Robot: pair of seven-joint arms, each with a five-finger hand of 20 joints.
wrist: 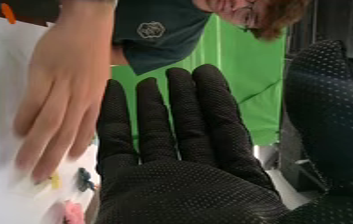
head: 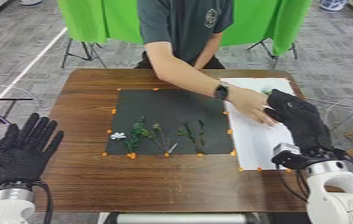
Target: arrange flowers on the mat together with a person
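Observation:
In the head view my right hand [head: 299,117] is over the white mat [head: 254,146], beside a person's hand [head: 251,104] reaching across the table. My left hand [head: 28,152] is at the table's left edge, open and holding nothing. A white flower [head: 117,135] and several green stems [head: 139,132] lie along the lower part of the dark mat [head: 165,107]. In the right wrist view my right hand [wrist: 186,192] has straight fingers and an empty palm; the person's hand [wrist: 61,105] is close by. Past it are a pink flower [wrist: 73,212], a yellow one [wrist: 53,180] and a dark blue one [wrist: 85,179].
The brown wooden table [head: 146,182] carries both mats, with small orange markers [head: 230,131] around their edges. The person sits at the far side, one forearm [head: 179,72] crossing above the mats. A green curtain [head: 101,20] hangs behind.

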